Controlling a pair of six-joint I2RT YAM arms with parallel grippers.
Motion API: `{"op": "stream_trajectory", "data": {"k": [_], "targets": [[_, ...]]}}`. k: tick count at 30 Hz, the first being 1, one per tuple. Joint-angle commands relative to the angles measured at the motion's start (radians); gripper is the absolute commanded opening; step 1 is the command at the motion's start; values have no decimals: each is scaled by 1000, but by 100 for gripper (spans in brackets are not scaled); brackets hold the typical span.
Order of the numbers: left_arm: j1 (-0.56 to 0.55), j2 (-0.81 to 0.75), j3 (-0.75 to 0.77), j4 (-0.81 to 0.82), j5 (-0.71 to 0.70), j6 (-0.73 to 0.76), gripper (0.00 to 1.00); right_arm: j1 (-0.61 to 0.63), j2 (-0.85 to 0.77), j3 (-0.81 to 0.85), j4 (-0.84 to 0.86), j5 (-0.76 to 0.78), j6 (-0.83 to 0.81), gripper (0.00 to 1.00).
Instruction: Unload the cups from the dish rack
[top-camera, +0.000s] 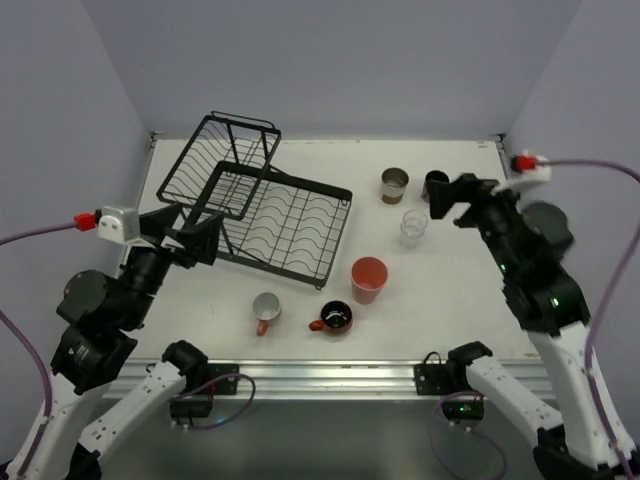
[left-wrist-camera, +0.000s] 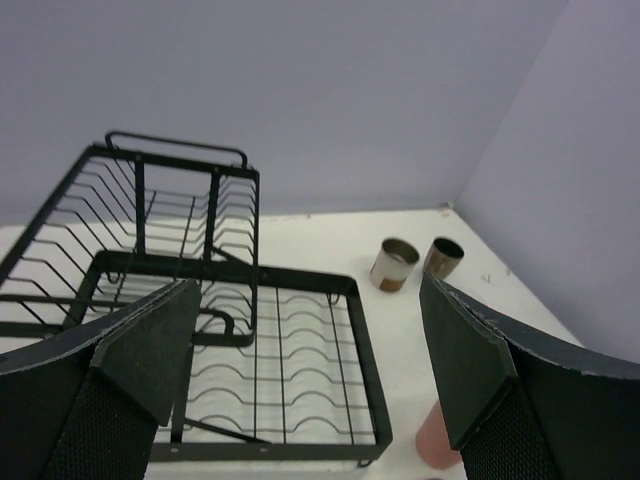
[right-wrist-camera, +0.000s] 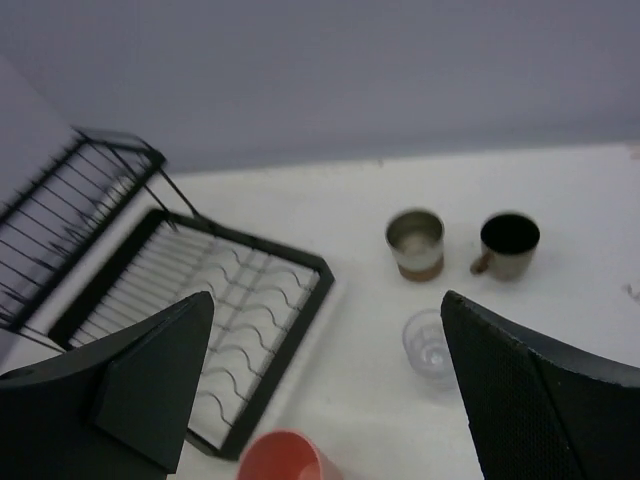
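The black wire dish rack lies at the back left, its tilted basket section propped on the flat grid; only wire shows in it. All cups stand on the table: a cream-and-brown cup, a small brown cup, a clear glass, a salmon-pink tumbler, an orange-red mug with a dark inside and a pink mug. My left gripper hovers open at the rack's left front corner. My right gripper hangs open and empty above the brown cup and the glass.
In the left wrist view the rack fills the gap between the fingers, with the cream-and-brown cup and the brown cup beyond. The right wrist view shows the rack, the glass and the tumbler. Grey walls enclose the table.
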Motion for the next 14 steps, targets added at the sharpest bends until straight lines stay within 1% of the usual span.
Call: {"op": "stream_trajectory", "data": {"k": [1, 2, 3, 5, 6, 8, 10, 12, 14], "targets": [[-4, 20, 119, 29, -87, 28, 100, -1, -278, -97, 212, -2, 63, 99], [-4, 22, 157, 32, -112, 32, 100, -1, -338, -108, 245, 6, 69, 99], [-4, 23, 175, 34, -118, 34, 100, -1, -442, -119, 257, 21, 73, 99], [-4, 23, 213, 46, -118, 46, 100, -2, -528, -140, 280, 47, 67, 99], [-4, 19, 221, 47, -120, 49, 100, -1, -595, -145, 280, 90, 61, 99], [-4, 13, 228, 46, -132, 51, 100, -1, -648, -172, 282, 141, 49, 99], [-4, -9, 198, 47, -150, 45, 100, -2, -697, -224, 288, 200, 35, 99], [-4, -35, 158, 63, -186, 28, 100, -1, -702, -249, 288, 214, 35, 99], [-4, -43, 118, 95, -204, 14, 100, -2, -688, -258, 291, 198, 47, 99]]}}
